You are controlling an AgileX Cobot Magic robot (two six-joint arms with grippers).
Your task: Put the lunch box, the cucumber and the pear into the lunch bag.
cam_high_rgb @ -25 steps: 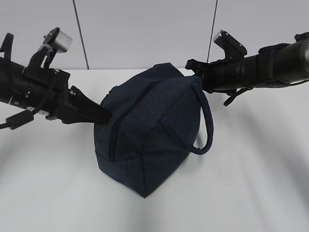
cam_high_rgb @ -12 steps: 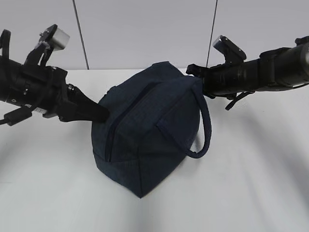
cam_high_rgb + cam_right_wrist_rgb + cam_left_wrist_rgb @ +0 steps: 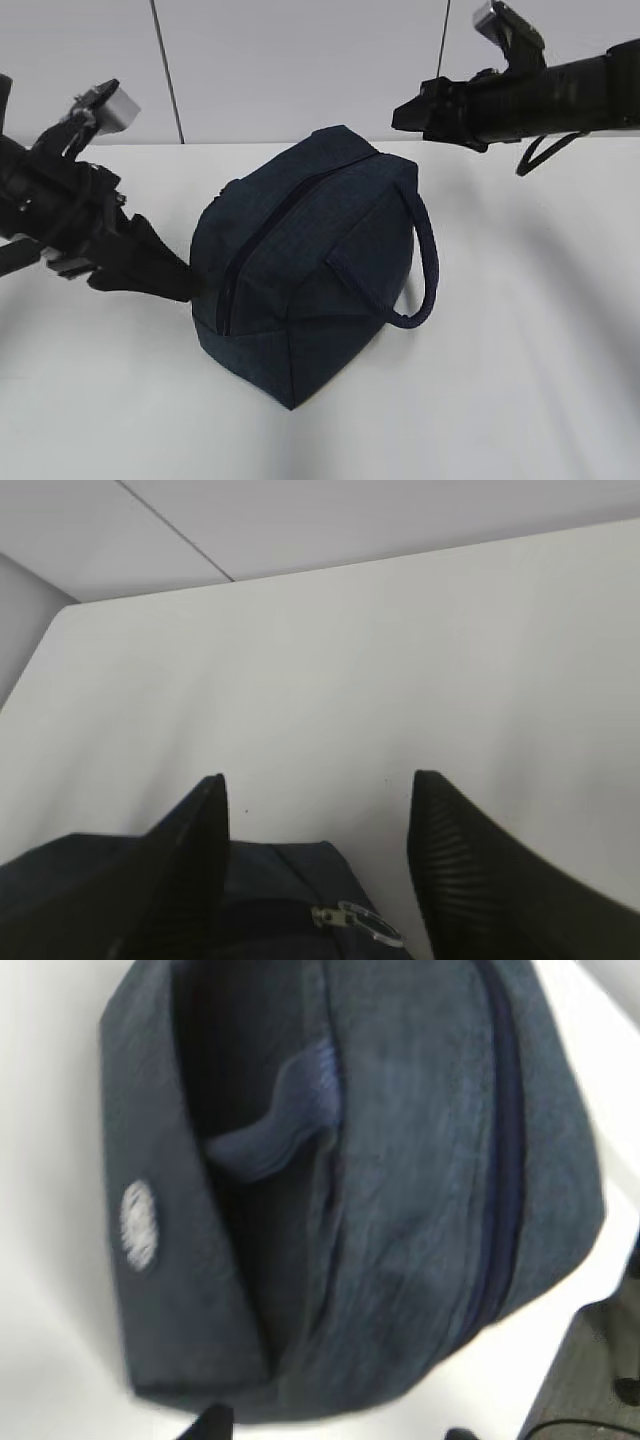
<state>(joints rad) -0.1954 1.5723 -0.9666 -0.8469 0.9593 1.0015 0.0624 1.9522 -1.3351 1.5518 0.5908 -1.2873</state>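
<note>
The dark navy lunch bag [image 3: 300, 270] stands in the middle of the white table with its zipper [image 3: 270, 225] shut. My left gripper [image 3: 165, 275] is open and empty just left of the bag; in the left wrist view [image 3: 335, 1432] the bag [image 3: 400, 1210] fills the frame beyond the fingertips. My right gripper [image 3: 405, 115] is open and empty, raised above the bag's far right end. In the right wrist view [image 3: 320, 778] the bag [image 3: 270, 900] and its metal ring pull [image 3: 365, 925] lie below the fingers. The lunch box, cucumber and pear are out of view.
One looped handle [image 3: 425, 260] hangs off the bag's right side. The white table [image 3: 520, 380] stretches on all sides of the bag. A pale panelled wall [image 3: 300, 60] rises behind the table's back edge.
My left gripper has drawn back from the bag's left end, down and to the left. My right gripper has lifted up and away from the bag's far end. The bag has shifted slightly left.
</note>
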